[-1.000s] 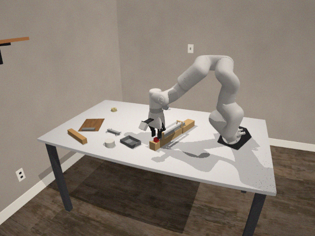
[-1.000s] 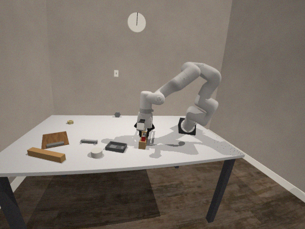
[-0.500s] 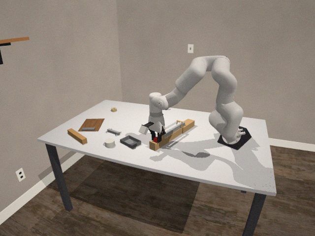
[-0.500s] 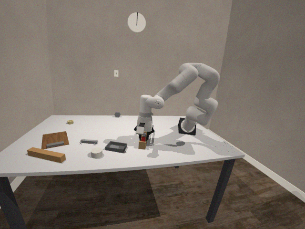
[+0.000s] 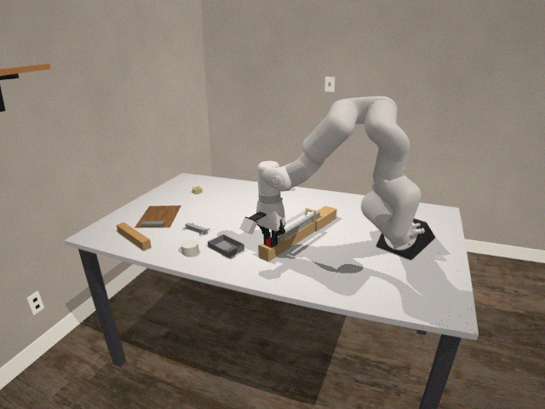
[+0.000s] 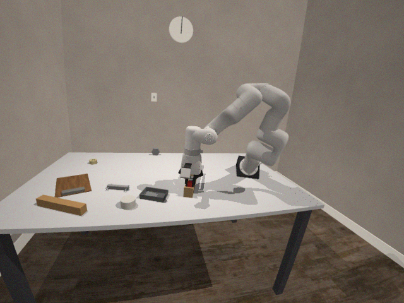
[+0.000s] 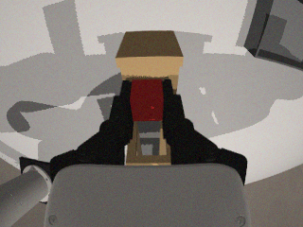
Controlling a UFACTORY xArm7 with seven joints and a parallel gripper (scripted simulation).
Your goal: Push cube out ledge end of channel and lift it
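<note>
The wooden channel (image 5: 299,232) lies on the white table with clear rails along its top. Its near end has a short ledge and a raised lip (image 7: 151,57). The red cube (image 7: 147,101) sits on that ledge, just behind the lip, outside the railed part. My gripper (image 7: 147,93) points straight down over this end, and its black fingers press on both sides of the cube. In the top view the cube (image 5: 267,241) shows between the fingertips, low at the ledge. In the exterior view the cube (image 6: 189,183) shows just above the channel's end block (image 6: 188,191).
A dark tray (image 5: 226,244) stands close to the left of the channel end. Further left are a white cylinder (image 5: 190,247), a grey metal piece (image 5: 196,227), a wooden block (image 5: 133,235), a wooden board (image 5: 158,216) and a small yellow object (image 5: 197,189).
</note>
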